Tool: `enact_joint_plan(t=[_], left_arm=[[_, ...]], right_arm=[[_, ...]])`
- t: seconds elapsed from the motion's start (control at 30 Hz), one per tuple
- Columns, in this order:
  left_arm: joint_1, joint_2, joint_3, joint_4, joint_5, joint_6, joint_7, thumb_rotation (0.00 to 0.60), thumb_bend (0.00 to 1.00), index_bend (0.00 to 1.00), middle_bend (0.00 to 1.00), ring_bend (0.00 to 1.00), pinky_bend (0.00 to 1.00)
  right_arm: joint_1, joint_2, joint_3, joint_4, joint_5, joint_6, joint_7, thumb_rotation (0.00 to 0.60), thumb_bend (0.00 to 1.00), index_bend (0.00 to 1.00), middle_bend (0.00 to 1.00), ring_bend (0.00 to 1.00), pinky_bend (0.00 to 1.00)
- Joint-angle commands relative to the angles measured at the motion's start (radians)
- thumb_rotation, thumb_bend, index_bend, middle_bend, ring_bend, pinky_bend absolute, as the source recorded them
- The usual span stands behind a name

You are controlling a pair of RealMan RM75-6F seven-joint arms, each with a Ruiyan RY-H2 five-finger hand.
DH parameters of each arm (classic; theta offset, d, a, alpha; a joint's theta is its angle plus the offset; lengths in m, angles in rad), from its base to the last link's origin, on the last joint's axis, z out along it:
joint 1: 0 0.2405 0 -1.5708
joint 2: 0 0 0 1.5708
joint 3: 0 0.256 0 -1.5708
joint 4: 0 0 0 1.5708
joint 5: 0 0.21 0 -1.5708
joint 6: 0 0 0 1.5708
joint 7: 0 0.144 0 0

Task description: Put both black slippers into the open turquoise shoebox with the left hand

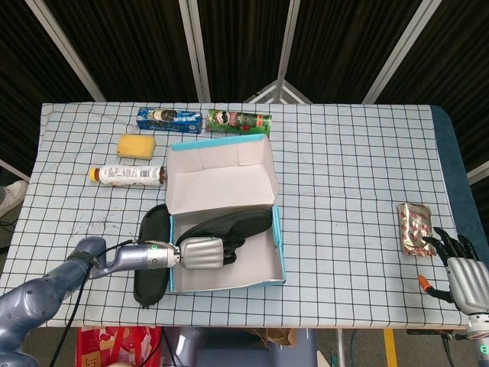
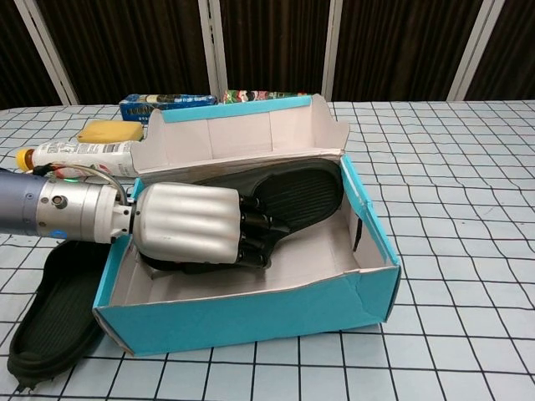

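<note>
The open turquoise shoebox (image 1: 280, 253) sits near the table's front, skewed, with its lid standing up behind. One black slipper (image 1: 238, 223) lies slanted inside it, sole ribs showing in the chest view (image 2: 303, 191). My left hand (image 1: 202, 252) reaches in over the box's left wall and holds that slipper's near end, fingers curled on it (image 2: 197, 225). The second black slipper (image 1: 152, 257) lies flat on the table just left of the box (image 2: 53, 310). My right hand (image 1: 467, 277) rests at the front right corner, fingers apart, holding nothing.
Behind the box lie a blue packet (image 1: 169, 118) and a green can (image 1: 239, 121). A yellow sponge (image 1: 137, 145) and a lying bottle (image 1: 126, 175) are at the back left. A foil packet (image 1: 415, 228) lies near the right hand.
</note>
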Motion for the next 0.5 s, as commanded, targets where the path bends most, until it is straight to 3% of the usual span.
enact_joint_plan(t=[0.03,0.23,0.5], left_arm=[[-0.003,0.000,0.005,-0.007,-0.007,-0.009,-0.004,0.600,0.42,0.48,0.48,0.12,0.30],[-0.008,0.005,-0.002,-0.031,-0.035,-0.031,0.006,0.600,0.39,0.44,0.41,0.08,0.30],[-0.028,0.049,-0.052,-0.101,-0.076,-0.039,0.120,0.600,0.30,0.28,0.16,0.02,0.27]], right_arm=[[0.000,0.000,0.000,0.000,0.000,0.000,0.000,0.600,0.31,0.21,0.10,0.16,0.04],[-0.001,0.000,0.000,-0.003,0.002,0.001,-0.004,0.600,0.31,0.21,0.10,0.16,0.04],[-0.002,0.001,0.001,-0.006,0.002,0.001,-0.003,0.600,0.31,0.21,0.10,0.16,0.04]])
